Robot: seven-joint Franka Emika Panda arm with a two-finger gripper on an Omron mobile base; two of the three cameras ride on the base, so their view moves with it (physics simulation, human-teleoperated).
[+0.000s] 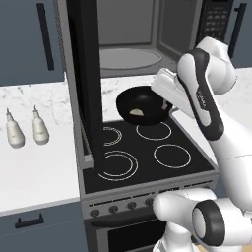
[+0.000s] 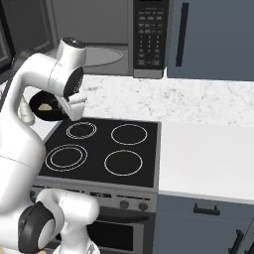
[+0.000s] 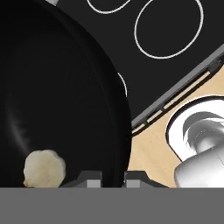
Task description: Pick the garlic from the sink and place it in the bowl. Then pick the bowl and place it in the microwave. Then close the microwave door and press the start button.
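While the bowl [image 1: 141, 105] hangs in the middle of the left base view, above the back of the stove [image 1: 147, 152] and below the open microwave [image 1: 130, 37], the gripper [image 3: 113, 178] holds it by the rim: in the hand view the two finger tips sit close together at the bottom edge with the bowl's wall between them. The garlic [image 3: 43, 168] lies inside, a pale, lumpy, matt knob at the lower left of that view, near the held rim.

The bowl looks rigid, thin-walled and glossy black, so I judge it slippery. A one-sided rim pinch may let it tilt, and the light garlic could roll; keeping it level matters. The rim seems the only workable hold, since the bowl is wide and shallow.

The stove top is flat black glass with white burner rings. The microwave's pale cavity holds a round turntable [image 1: 130, 58], and its door [image 1: 83, 78] stands open at the left.
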